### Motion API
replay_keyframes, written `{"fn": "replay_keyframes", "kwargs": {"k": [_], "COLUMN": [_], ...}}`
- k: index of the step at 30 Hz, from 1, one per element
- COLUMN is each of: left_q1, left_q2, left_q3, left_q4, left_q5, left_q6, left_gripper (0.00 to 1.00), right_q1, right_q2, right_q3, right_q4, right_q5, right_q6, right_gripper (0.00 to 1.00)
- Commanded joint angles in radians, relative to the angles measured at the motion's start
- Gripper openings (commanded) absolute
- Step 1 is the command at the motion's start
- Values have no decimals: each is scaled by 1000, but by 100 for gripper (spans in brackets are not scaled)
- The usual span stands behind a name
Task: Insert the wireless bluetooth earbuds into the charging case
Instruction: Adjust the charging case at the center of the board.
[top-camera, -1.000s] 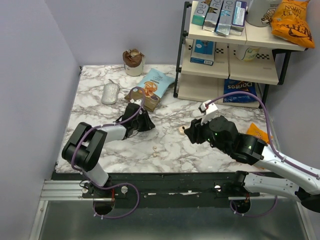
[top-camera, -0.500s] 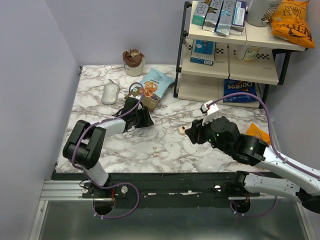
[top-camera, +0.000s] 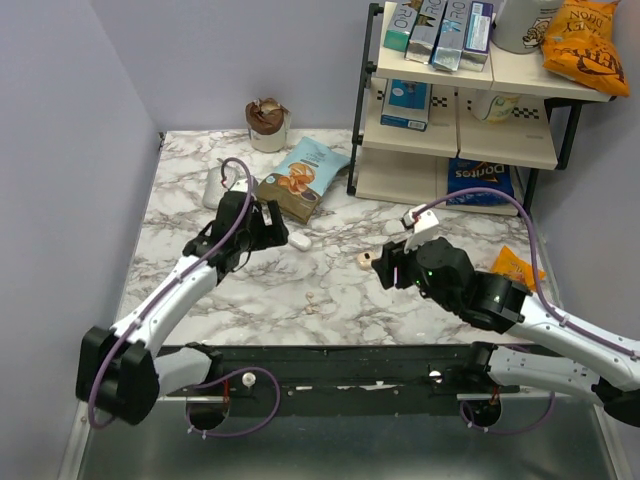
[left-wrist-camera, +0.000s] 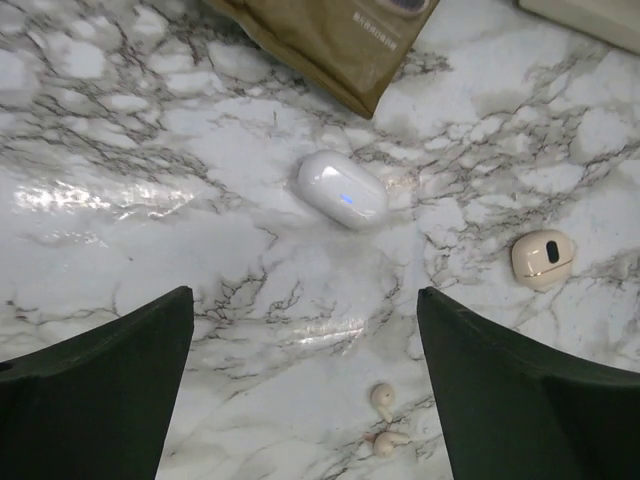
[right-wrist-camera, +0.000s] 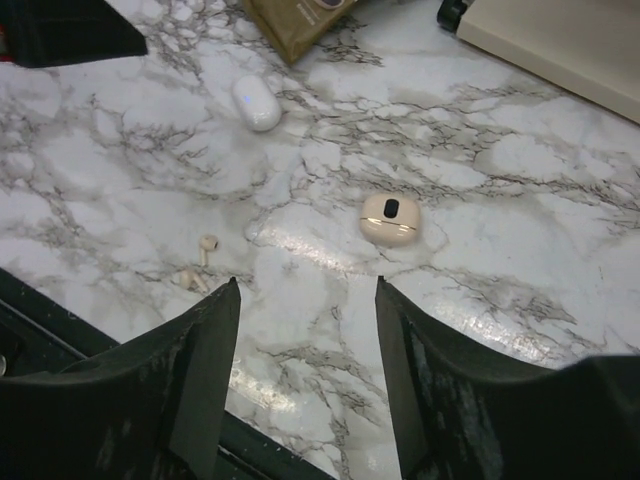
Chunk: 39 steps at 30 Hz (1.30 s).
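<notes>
1. Your left gripper (left-wrist-camera: 305, 300) hangs with its jaws spread wide, holding nothing. The charging case (left-wrist-camera: 342, 189) lies closed on the table (left-wrist-camera: 120, 150) just beyond it.
2. Your right gripper (right-wrist-camera: 308, 290) is parted too, and empty.
3. The earbuds (left-wrist-camera: 382, 399) lie side by side, near the case but apart from it.

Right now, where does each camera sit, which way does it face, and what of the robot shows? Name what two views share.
Top camera: above and behind the bases, looking down on the table; left arm and right arm show.
Left wrist camera: on the left arm, looking down at the white case; its open jaws fill the bottom corners.
Right wrist camera: on the right arm, looking down at the beige case; its open jaws frame the bottom.
Shared: both wrist views show both cases and the earbuds.
</notes>
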Motion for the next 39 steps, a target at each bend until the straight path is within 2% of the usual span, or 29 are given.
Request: {"fn": "replay_keyframes", "kwargs": {"k": [1,2,3,5,8,13,17,19,23,29,35,39], "left_q1": [-49,-45,-36,-32,-55,-227,-345,-391,-401,-417,-427,-427], "left_q2": [-199,-220,-242,-251,-256,-169,-32,43,111,13,-148,-229], "left_q3": [-114,-166,-180,-244,-312,-261,-134,-85,-17,-91,-163,-201], "left_q4": [47,43,40,166,294,269,223,175,101,78,-3,2], "left_q5": [-211,-270,-221,-24,95,-48,-174,-283,-331,-348,-406,-412], "left_q6": [-202,-303,-342,-273,-287,-273,-308,-331,-360,-376,-370,-373], "left_gripper": [99,99,99,99,99,99,99,99,99,98,98,98], "right_q1": [-8,-8,-9,-11,-29,-158,-216,-239,-282,-285,-285,-284], "right_q2": [-2,-5,-5,-3,41,150,130,161,329,581,701,765], "right_q3": [-58,-66,-76,-95,-93,-81,-109,-106,-64,-6,40,69], "right_q4": [55,77,87,103,106,91,130,149,146,189,212,218], "right_q5": [113,110,103,108,88,-9,-30,-51,-93,-154,-113,-107], "right_q6": [38,43,46,61,78,171,228,187,139,144,136,101], "right_gripper": [70,71,72,75,78,78,78,78,78,80,83,84]}}
